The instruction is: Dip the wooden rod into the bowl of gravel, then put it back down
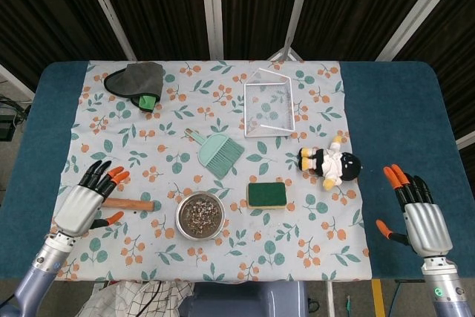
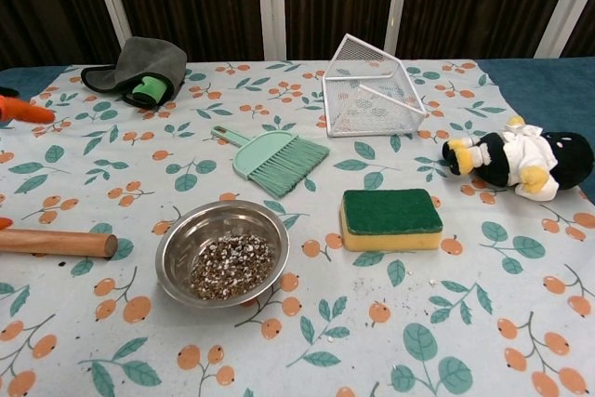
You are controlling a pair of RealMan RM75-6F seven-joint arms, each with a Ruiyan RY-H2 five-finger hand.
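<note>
The wooden rod is laid flat on the patterned tablecloth, just left of the bowl, with its near end apart from the bowl's rim. The bowl is filled with gravel. The left hand is positioned over the rod's left end with its fingers spread apart; nothing is gripped. The right hand is held off the cloth at the table's right edge, fingers extended and apart, holding nothing. A green sponge is located just right of the bowl. A teal dustpan brush is placed behind the bowl. A white wire basket, a plush toy and a grey cloth are set farther out.
</note>
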